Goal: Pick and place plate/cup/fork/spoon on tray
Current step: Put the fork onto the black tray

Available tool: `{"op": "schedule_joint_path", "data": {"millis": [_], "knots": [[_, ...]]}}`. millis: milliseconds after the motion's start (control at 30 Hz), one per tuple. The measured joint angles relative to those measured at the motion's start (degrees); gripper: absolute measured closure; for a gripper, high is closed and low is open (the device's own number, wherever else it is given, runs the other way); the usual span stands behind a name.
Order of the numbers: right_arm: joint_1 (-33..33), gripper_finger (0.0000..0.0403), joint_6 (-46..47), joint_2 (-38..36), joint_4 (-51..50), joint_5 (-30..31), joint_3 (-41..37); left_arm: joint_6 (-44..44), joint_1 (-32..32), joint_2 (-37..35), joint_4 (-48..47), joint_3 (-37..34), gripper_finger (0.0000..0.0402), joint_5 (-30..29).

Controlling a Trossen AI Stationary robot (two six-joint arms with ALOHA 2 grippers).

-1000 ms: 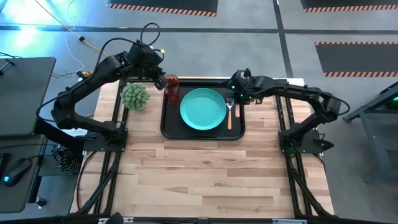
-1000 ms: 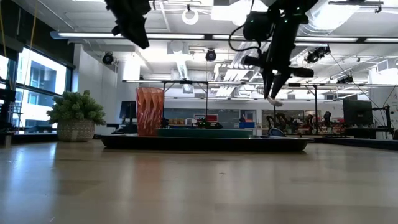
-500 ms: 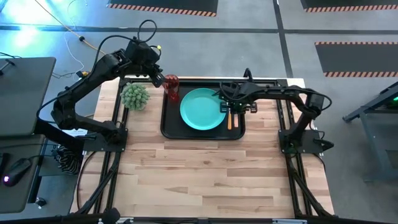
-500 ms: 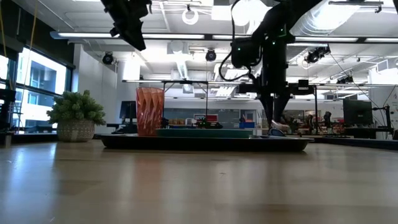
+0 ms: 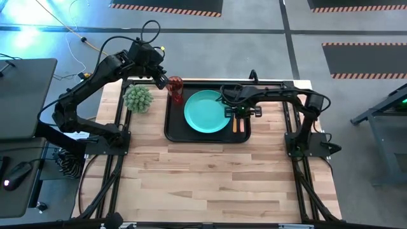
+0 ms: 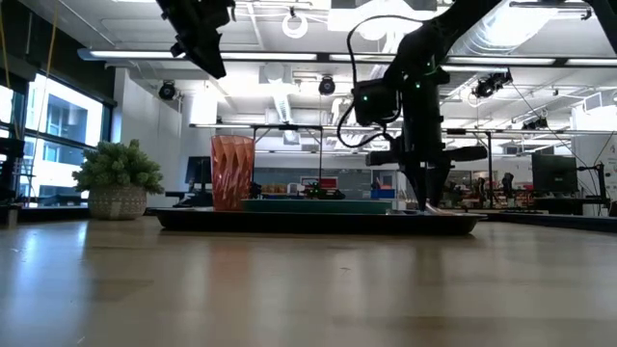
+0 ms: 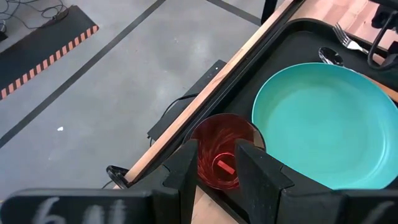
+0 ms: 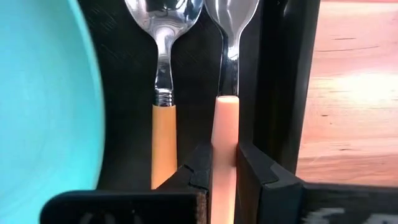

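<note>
Over on your left, the left gripper point(image 7: 214, 163) hangs above the small translucent red-brown cup point(image 5: 176, 90), jaws spread and empty. The round teal plate point(image 5: 206, 111) sits mid-tray. Your right gripper point(image 8: 224, 163) is low over the black rectangular tray point(image 5: 173, 130), jaws pinching the salmon-handled fork point(image 8: 225, 134). Its long axis runs parallel to the tan-handled spoon point(image 8: 163, 102), just beside it, near the tray's right rim.

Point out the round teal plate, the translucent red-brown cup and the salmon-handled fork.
Round teal plate point(image 5: 206, 112): high view, centre of its flat face.
Translucent red-brown cup point(image 6: 232, 172): low view, middle of its wall.
Salmon-handled fork point(image 8: 225, 134): right wrist view, upper handle.
</note>
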Motion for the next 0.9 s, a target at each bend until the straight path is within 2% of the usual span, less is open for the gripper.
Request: {"op": "schedule_joint_path", "data": {"millis": [800,900], "knots": [[-2.8,0.0382,-3.3,2.6,1.7,-3.3,0.0,0.6,0.0,0.0,0.0,0.0,0.0302,0.0],[-2.8,0.0382,-2.3,2.4,2.1,-2.1,0.0,1.4,0.0,0.0,0.0,0.0,0.0302,0.0]]}}
